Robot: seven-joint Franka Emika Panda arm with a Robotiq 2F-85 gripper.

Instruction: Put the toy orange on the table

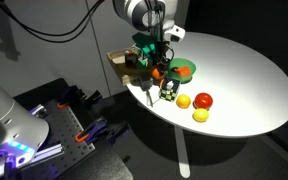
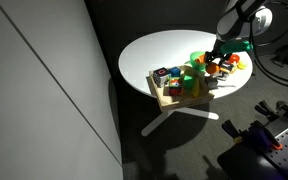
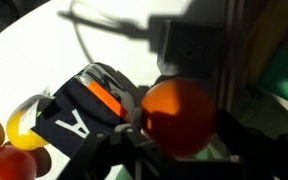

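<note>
The toy orange [image 3: 179,113] is round and deep orange, and it fills the middle of the wrist view between my two dark fingers. My gripper [image 3: 181,135] is shut on it. In an exterior view my gripper [image 1: 161,64] hangs over the near-left part of the round white table [image 1: 246,70], beside a green bowl [image 1: 187,68], with the toy orange [image 1: 157,72] at its tips. In an exterior view my gripper [image 2: 222,60] is above the table [image 2: 159,48]. I cannot tell whether the orange touches the tabletop.
A paler yellow-orange fruit [image 1: 183,101], a red fruit [image 1: 203,100] and a yellow fruit [image 1: 200,115] lie on the table. A small dark box [image 3: 84,105] with an orange stripe sits under my gripper. A wooden tray of toys [image 2: 174,90] stands at the table edge.
</note>
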